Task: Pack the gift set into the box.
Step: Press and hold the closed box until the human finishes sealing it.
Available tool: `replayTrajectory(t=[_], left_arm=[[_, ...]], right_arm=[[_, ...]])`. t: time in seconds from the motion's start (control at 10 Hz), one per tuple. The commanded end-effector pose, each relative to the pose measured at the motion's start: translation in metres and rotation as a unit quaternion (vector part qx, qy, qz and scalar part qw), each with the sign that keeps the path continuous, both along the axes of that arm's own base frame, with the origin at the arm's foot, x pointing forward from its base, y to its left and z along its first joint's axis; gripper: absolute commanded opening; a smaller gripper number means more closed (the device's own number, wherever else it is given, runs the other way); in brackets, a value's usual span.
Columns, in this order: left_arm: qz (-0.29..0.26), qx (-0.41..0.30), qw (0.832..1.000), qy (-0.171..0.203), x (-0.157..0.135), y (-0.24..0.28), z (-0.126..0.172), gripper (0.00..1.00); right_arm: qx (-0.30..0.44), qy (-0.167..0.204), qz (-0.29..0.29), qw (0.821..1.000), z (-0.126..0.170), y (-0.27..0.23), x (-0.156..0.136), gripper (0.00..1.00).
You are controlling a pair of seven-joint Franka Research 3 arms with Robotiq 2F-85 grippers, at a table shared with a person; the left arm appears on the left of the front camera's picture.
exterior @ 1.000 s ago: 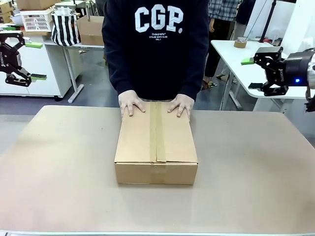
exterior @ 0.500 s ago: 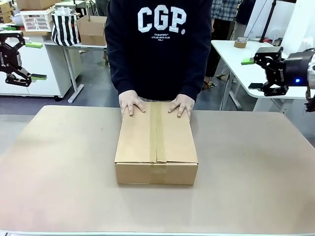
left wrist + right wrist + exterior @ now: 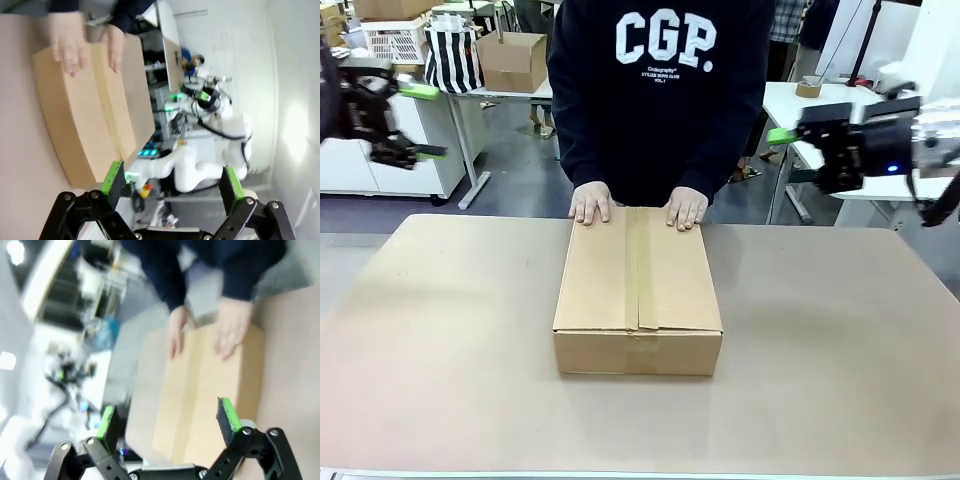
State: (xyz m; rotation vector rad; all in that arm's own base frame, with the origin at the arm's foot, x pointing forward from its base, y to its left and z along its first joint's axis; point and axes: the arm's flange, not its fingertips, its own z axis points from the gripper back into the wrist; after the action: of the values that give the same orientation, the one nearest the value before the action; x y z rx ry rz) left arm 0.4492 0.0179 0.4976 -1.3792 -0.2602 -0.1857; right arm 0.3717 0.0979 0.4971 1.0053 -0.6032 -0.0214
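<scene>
The box (image 3: 638, 295) is a shallow brown carton in the middle of the table, flaps shut and taped along the centre seam. A person's two hands (image 3: 592, 203) press flat on its far edge. My left gripper (image 3: 412, 120) hangs open in the air at the far left, above and well away from the box. On the right, my right gripper (image 3: 790, 150) is open too, level with the person's waist. In the left wrist view the box (image 3: 90, 110) lies beyond my open fingers (image 3: 113, 180). The right wrist view shows the box (image 3: 205, 400) past open green pads (image 3: 226, 415). The gift set is hidden.
The tan table (image 3: 440, 380) has bare surface on every side of the box. Behind the person stand a white table (image 3: 810, 120) with a tape roll (image 3: 808, 88), a smaller brown carton (image 3: 510, 58) and a striped bag (image 3: 452, 55).
Both grippers have swung inward toward the box, blurred with motion. The person has shifted slightly right and drawn the hands closer together on the box's far edge.
</scene>
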Motion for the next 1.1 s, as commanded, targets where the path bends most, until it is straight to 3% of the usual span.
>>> replayTrajectory(t=[0.0,0.2,0.3,0.4,0.5,0.6,0.7,0.8,0.9,1.0], left_arm=[[-0.089,-0.03,0.984,-0.152,-0.015,-0.051,-0.006,1.0],[-0.11,0.006,0.945,-0.307,-0.033,-0.086,-0.017,1.0],[-0.057,0.042,0.911,-0.407,-0.04,-0.097,-0.027,1.0],[-0.019,0.056,0.876,-0.478,-0.044,-0.105,-0.034,1.0],[-0.008,0.05,0.868,-0.495,-0.045,-0.109,-0.032,1.0],[-0.007,0.044,0.877,-0.478,-0.045,-0.107,-0.027,1.0],[-0.003,0.026,0.889,-0.456,-0.043,-0.105,-0.024,1.0],[-0.001,0.013,0.907,-0.422,-0.039,-0.106,-0.02,1.0],[0.0,0.047,0.883,-0.467,-0.041,-0.1,-0.025,1.0],[0.0,0.047,0.883,-0.467,-0.041,-0.1,-0.025,1.0]], right_arm=[[-0.048,-0.13,0.278,0.951,0.004,0.042,0.021,1.0],[-0.057,-0.235,0.471,0.848,0.004,0.061,0.005,1.0],[-0.073,-0.275,0.558,0.78,0.003,0.056,-0.006,1.0],[-0.059,-0.315,0.595,0.737,0.003,0.045,-0.015,1.0],[-0.047,-0.338,0.621,0.706,0.002,0.034,-0.021,1.0],[-0.02,-0.369,0.59,0.718,0.003,0.026,-0.023,1.0],[-0.037,-0.406,0.427,0.808,0.007,0.032,-0.02,1.0],[-0.125,-0.432,0.271,0.851,0.008,0.05,-0.015,1.0],[-0.08,-0.295,0.48,0.822,0.01,0.027,-0.032,1.0],[-0.08,-0.295,0.48,0.822,0.01,0.027,-0.032,1.0]])
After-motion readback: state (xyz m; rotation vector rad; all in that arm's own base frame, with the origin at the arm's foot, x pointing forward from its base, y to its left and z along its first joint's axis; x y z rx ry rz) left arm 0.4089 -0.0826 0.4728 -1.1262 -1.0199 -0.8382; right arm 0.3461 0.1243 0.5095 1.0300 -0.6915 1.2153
